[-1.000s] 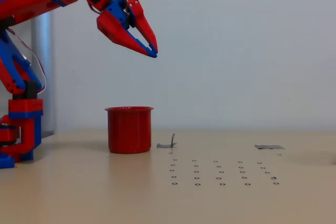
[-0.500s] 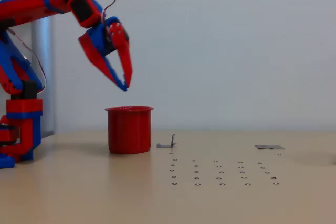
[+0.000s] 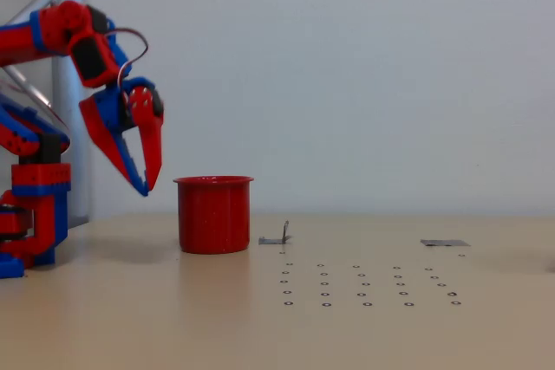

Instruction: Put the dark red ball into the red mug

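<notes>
Claw (image 3: 147, 186) tips hung pointed downward and nearly together, with nothing visible between them, just left of the red mug (image 3: 214, 214) and about level with its rim in the fixed view. The mug stood upright on the pale counter (image 3: 364, 335), its mouth open to the ceiling, apart from the claw's tips by a small gap. No dark red ball could be made out anywhere on the counter; whether it already lay inside the mug could not be told, since the camera looked at the cup side-on and its wall hid the interior. The red-and-blue arm (image 3: 52, 32) reached in from its base at the left edge, so the mug lay to the claw's right. A small bent metal tab (image 3: 279, 236) sat just right of the mug, a flat grey plate (image 3: 444, 243) lay well apart at the right, and rows of small holes (image 3: 368, 288) dotted the counter nearer the camera.
</notes>
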Controlling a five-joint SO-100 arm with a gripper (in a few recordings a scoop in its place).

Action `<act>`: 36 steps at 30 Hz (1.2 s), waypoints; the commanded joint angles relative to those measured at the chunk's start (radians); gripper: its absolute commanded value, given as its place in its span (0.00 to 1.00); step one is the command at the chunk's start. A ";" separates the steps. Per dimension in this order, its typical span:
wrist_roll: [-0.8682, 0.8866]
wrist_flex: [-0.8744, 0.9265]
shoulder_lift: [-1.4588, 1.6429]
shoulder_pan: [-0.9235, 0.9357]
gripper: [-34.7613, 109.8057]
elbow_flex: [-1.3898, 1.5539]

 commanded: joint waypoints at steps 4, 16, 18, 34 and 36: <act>-0.005 -0.020 0.195 -0.037 0.23 0.118; 0.084 -0.106 0.560 -0.075 0.23 0.497; 0.084 -0.115 0.626 -0.075 0.23 0.557; 0.052 -0.061 0.831 -0.086 0.23 0.730; 0.052 -0.061 0.831 -0.086 0.23 0.730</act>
